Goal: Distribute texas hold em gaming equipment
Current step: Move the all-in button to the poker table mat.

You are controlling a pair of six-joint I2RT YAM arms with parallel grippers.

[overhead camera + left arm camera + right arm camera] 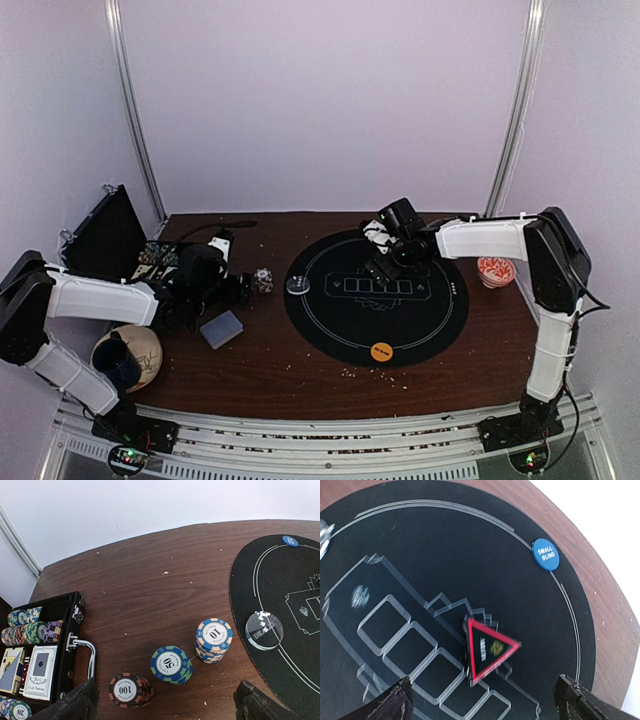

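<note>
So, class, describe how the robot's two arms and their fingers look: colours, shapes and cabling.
Both the left arm and right arm have white tubular links with bulky black joints. A thin black cable loops beside the right one. The fingers are matte black.

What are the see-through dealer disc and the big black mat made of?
The dealer disc looks like clear acrylic or glass: see-through, thick-edged, with bright glints. The black mat seems thin matte rubber or felt, lying flat with printed white lines; I cannot tell which.
</note>
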